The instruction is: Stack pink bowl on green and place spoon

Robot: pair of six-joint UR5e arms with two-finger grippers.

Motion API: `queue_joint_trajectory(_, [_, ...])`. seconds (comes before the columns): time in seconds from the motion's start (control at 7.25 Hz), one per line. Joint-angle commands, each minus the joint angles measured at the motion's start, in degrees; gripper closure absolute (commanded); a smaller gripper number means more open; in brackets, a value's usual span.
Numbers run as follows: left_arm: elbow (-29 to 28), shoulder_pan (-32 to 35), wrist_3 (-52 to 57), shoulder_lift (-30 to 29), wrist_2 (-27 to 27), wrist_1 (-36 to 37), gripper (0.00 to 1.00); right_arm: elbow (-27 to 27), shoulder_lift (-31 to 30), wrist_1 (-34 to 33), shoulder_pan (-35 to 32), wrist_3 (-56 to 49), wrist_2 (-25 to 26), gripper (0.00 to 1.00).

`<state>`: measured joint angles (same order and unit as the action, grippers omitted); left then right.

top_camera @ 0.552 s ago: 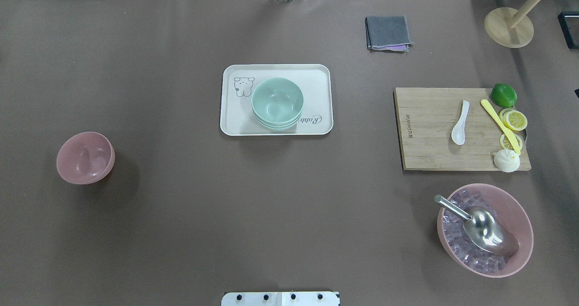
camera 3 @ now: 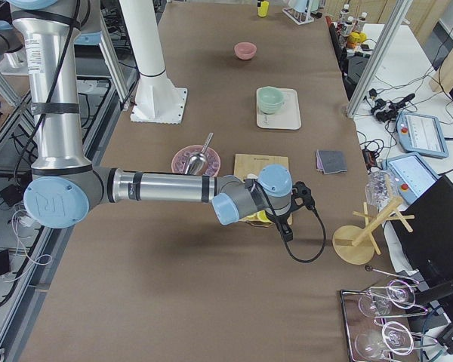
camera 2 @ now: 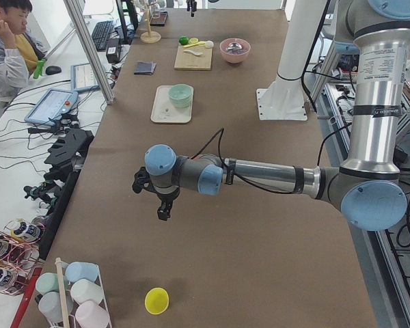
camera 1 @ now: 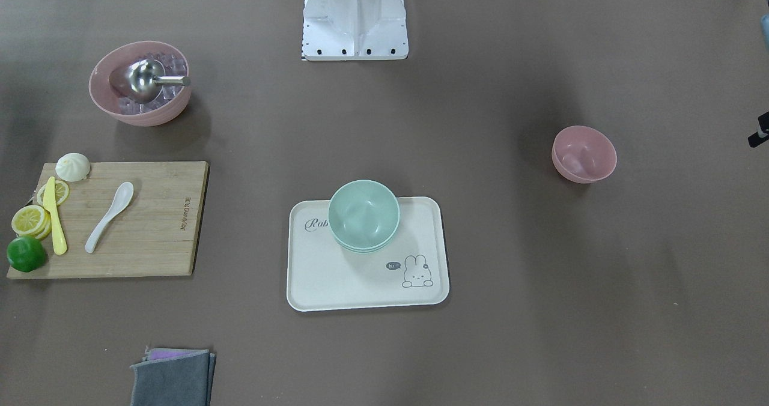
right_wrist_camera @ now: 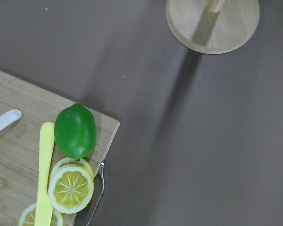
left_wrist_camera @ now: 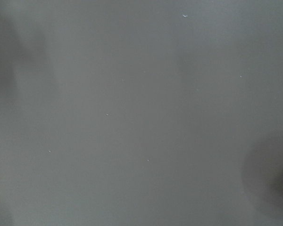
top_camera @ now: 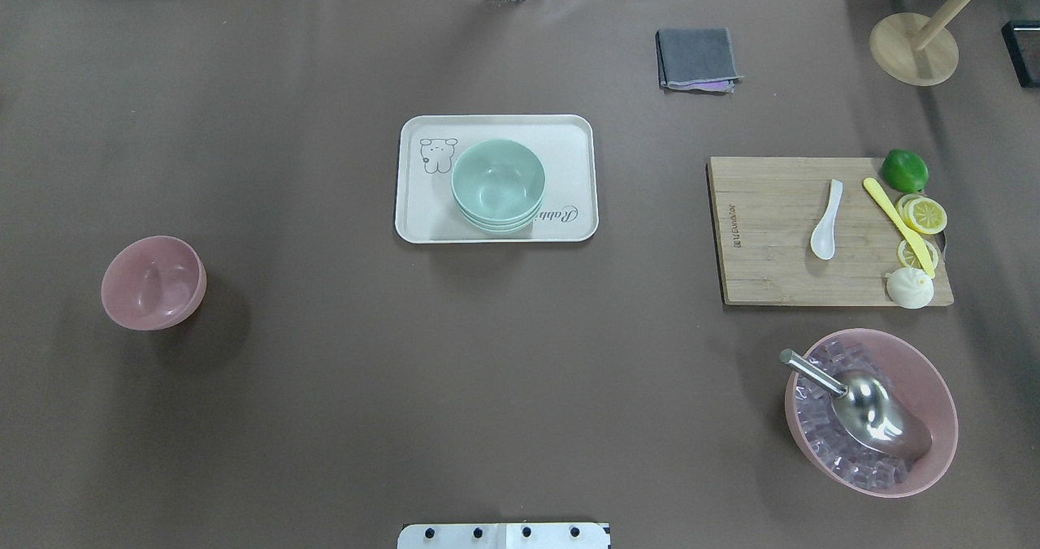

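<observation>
A small empty pink bowl (top_camera: 153, 283) stands alone on the brown table at the left. A stack of green bowls (top_camera: 497, 183) stands on a cream tray (top_camera: 569, 139) at the centre. A white spoon (top_camera: 825, 220) lies on a wooden cutting board (top_camera: 764, 273) at the right. My left gripper (camera 2: 162, 205) shows only in the exterior left view, hanging over bare table beyond the pink bowl; it is open. My right gripper (camera 3: 287, 225) shows only in the exterior right view, above the board's outer corner; it is open.
On the board lie a lime (top_camera: 905, 170), lemon slices (top_camera: 926, 215), a yellow knife (top_camera: 898, 226) and a white bun (top_camera: 909, 287). A large pink bowl of ice with a metal scoop (top_camera: 869, 411) stands near it. A grey cloth (top_camera: 697, 58) and a wooden stand (top_camera: 913, 49) are at the back.
</observation>
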<state>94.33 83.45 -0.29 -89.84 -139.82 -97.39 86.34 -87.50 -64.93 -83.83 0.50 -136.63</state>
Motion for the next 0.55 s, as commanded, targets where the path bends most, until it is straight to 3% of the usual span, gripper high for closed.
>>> queue_joint_trajectory(0.0, [0.15,-0.04,-0.24,0.63,-0.28,0.01,0.02,0.93,1.63,-8.15,-6.06,-0.32,-1.98,0.00])
queue_joint_trajectory(0.41, [0.15,-0.04,-0.94,0.81,-0.71,0.10,0.02,2.34,5.48,-26.41,-6.35,-0.32,-0.23,0.00])
